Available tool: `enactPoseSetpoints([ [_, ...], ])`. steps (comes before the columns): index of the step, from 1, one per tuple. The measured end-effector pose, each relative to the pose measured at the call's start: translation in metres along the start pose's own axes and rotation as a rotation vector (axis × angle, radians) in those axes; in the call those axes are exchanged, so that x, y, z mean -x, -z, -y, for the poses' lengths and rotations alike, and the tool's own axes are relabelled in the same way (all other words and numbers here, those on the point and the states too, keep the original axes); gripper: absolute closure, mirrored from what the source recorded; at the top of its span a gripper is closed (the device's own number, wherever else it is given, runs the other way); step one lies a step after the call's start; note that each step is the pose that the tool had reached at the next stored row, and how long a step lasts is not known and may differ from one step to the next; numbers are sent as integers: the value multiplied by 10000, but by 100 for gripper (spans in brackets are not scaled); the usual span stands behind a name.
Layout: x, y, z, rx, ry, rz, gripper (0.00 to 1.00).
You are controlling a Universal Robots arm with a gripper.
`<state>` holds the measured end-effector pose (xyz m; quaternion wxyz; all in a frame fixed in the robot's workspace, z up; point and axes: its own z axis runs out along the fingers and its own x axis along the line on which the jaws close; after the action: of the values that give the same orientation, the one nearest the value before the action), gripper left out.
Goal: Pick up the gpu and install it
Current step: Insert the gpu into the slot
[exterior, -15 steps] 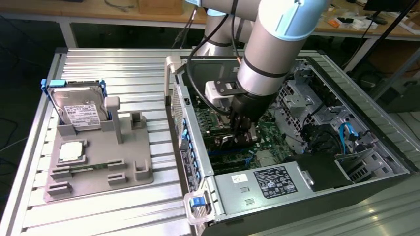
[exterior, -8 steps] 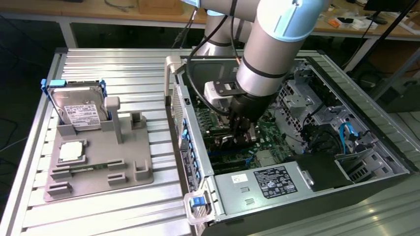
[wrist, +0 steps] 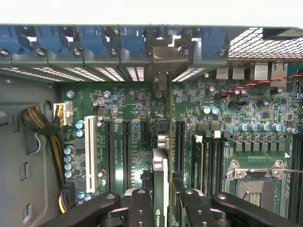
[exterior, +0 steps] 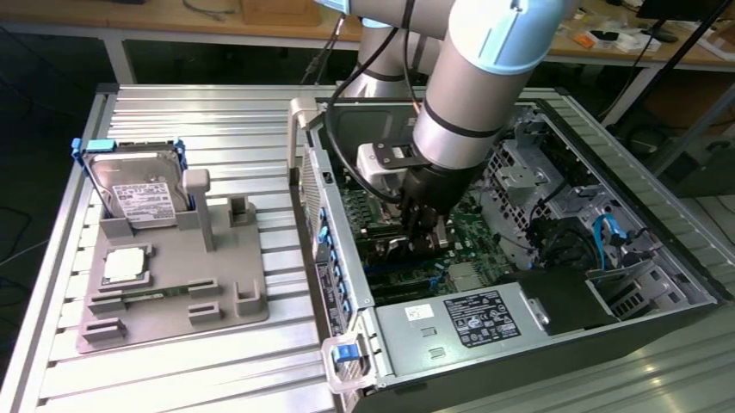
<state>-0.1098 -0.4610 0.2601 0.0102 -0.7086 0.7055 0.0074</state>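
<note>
The only mark that can be made out is part of the NVIDIA brand, in pale letters running along the edge of the gpu [wrist: 160, 182] in the wrist view. The motherboard [wrist: 137, 109] carries fine white print between its slots, too small to read. In the exterior view, the hard drive [exterior: 138, 194] bears a white label with rows of print, and the power supply [exterior: 552, 301] bears a dark label [exterior: 483, 317] with white print and a small white sticker [exterior: 419, 311]; none is legible.

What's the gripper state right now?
The gripper: closed on the gpu, card held edge-on between the fingers.
</note>
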Motion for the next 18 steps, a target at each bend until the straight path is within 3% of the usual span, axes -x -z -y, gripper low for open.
enactPoseSetpoints([
  [9, 2, 66, 1, -2, 0, 3, 73],
  [18, 0, 69, 11, 21, -13, 6, 73],
])
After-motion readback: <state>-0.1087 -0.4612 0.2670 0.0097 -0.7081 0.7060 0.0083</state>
